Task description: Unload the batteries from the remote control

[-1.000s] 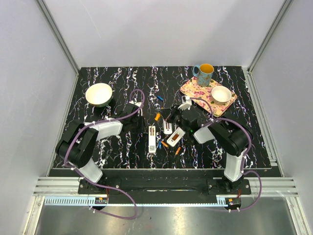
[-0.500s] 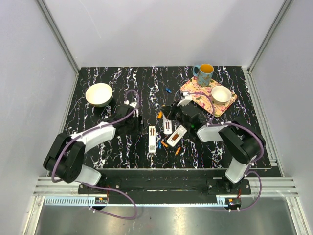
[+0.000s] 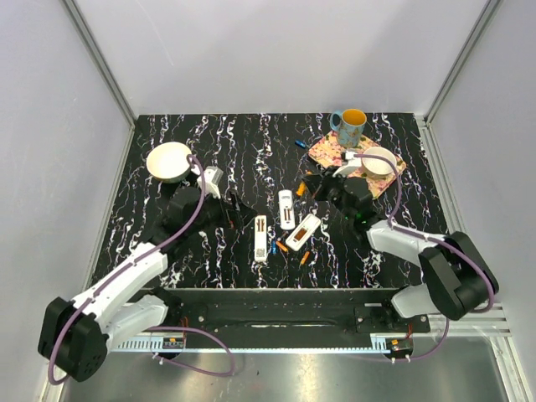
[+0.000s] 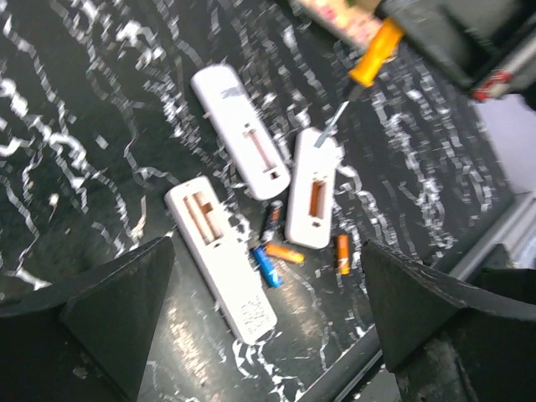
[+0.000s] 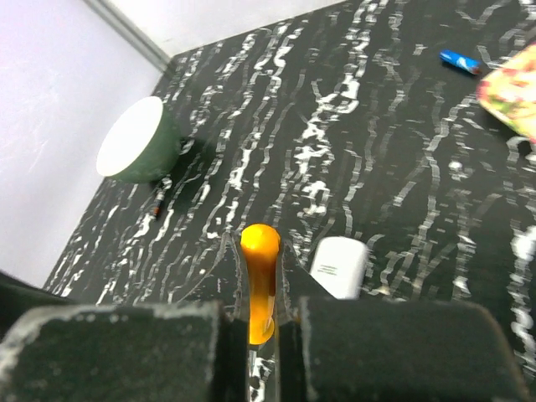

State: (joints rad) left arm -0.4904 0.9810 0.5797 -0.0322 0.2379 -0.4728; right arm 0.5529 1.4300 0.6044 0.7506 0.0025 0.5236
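Three white remote controls lie back-up mid-table: a long one [image 3: 260, 239] [image 4: 219, 258], a short one [image 3: 286, 209] [image 4: 241, 131] and a slanted one [image 3: 302, 232] [image 4: 313, 198]. The long and slanted ones have open compartments showing orange inside. Loose batteries lie between them: a blue one [image 4: 266, 265], two orange ones [image 4: 287, 253] [image 4: 342, 254] and a dark one [image 4: 270, 220]. Another blue battery [image 3: 300, 144] [image 5: 461, 60] lies far back. My left gripper [image 3: 233, 211] [image 4: 268, 335] hangs open, left of the remotes. My right gripper [image 3: 318, 186] [image 5: 261, 251] is shut on an orange-handled screwdriver [image 5: 260, 276] [image 4: 377, 53].
A green bowl with a white inside [image 3: 169, 162] [image 5: 138, 141] stands at the back left. A floral tray [image 3: 331, 153] at the back right carries a blue mug [image 3: 349, 127] and a small white bowl [image 3: 378, 161]. The table's front edge [image 4: 402, 335] lies just beyond the batteries.
My left gripper opened and pulled back to the left. The right gripper carried the screwdriver back towards the tray. The far blue battery rolled farther back and right.
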